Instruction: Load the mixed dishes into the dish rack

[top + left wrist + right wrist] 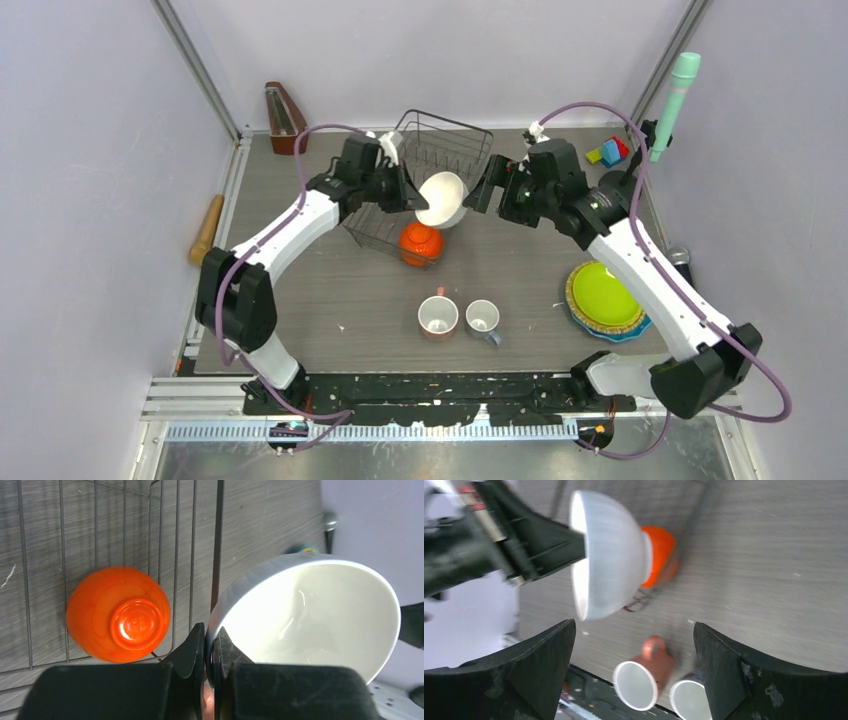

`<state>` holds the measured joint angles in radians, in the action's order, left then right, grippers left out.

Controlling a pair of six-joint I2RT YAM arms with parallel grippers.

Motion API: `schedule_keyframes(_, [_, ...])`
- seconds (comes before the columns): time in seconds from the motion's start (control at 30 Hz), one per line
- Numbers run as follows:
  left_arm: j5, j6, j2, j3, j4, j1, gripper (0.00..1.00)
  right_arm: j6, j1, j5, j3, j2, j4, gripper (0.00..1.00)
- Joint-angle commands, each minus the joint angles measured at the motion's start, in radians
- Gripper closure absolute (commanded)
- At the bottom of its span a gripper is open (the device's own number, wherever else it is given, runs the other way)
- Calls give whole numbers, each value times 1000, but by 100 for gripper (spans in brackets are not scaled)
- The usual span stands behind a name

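Observation:
My left gripper (408,195) is shut on the rim of the white bowl (441,199) and holds it tilted in the air by the near right side of the black wire dish rack (445,148). The left wrist view shows the fingertips (197,639) pinching the bowl's (310,610) wall. The orange bowl (421,243) lies upside down at the rack's near corner, seen through the wires (118,614). My right gripper (483,190) is open and empty just right of the white bowl (611,555). The pink mug (437,316) and grey mug (483,318) stand near the front. The lime-green plate (603,296) tops the plate stack at right.
Toy blocks (609,152) and a teal tool (675,100) are at the back right. A brown metronome-like object (283,118) stands at the back left. A wooden rolling pin (206,229) lies off the table's left edge.

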<state>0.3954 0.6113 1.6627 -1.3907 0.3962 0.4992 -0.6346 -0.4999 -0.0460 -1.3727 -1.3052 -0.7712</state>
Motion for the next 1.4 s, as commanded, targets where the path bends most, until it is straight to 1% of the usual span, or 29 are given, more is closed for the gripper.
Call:
schedule_keyframes(0.0, [257, 188, -107, 71, -316, -57, 100, -89, 11, -226, 66, 116, 321, 4])
schedule_keyframes(0.03, [280, 214, -112, 88, -348, -65, 100, -132, 12, -267, 101, 122, 404, 4])
schedule_keyframes(0.1, [308, 244, -118, 104, -384, -68, 100, -182, 10, -305, 142, 130, 509, 2])
schedule_keyframes(0.17, [329, 279, -126, 122, -428, -69, 100, -207, 11, -321, 156, 119, 548, 1])
schedule_keyframes(0.3, [340, 304, -139, 131, -461, -71, 100, -214, 11, -333, 155, 81, 552, 1])
schedule_keyframes(0.4, [332, 300, -153, 133, -451, -74, 100, -193, 11, -290, 155, 76, 532, 0])
schedule_keyframes(0.47, [317, 282, -161, 129, -424, -76, 100, -167, 11, -252, 145, 79, 489, 0])
schedule_keyframes(0.6, [303, 262, -169, 127, -400, -76, 100, -137, 10, -218, 145, 87, 440, 0])
schedule_keyframes(0.73, [313, 277, -166, 127, -417, -76, 100, -142, 11, -231, 154, 75, 451, 1])
schedule_keyframes(0.97, [330, 307, -160, 135, -449, -76, 100, -167, 11, -268, 178, 72, 523, 8])
schedule_keyframes(1.1, [348, 335, -153, 145, -484, -76, 100, -180, 11, -297, 189, 61, 568, 15])
schedule_keyframes(1.13, [351, 339, -151, 146, -491, -76, 100, -181, 11, -302, 194, 59, 584, 19])
schedule_keyframes(1.17, [354, 343, -149, 148, -494, -76, 100, -185, 11, -308, 197, 58, 594, 22])
schedule_keyframes(1.2, [355, 346, -147, 149, -494, -76, 100, -186, 11, -312, 197, 55, 600, 30])
schedule_keyframes(1.23, [355, 346, -147, 152, -495, -76, 100, -186, 11, -318, 198, 53, 606, 34])
schedule_keyframes(1.27, [350, 344, -148, 154, -495, -76, 100, -186, 11, -319, 198, 50, 608, 41])
schedule_keyframes(1.3, [346, 339, -149, 155, -493, -76, 100, -187, 11, -321, 197, 49, 610, 45])
schedule_keyframes(1.33, [340, 330, -151, 155, -484, -76, 100, -186, 11, -321, 197, 46, 610, 55])
schedule_keyframes(1.37, [330, 317, -153, 151, -467, -76, 100, -182, 11, -321, 193, 44, 607, 62])
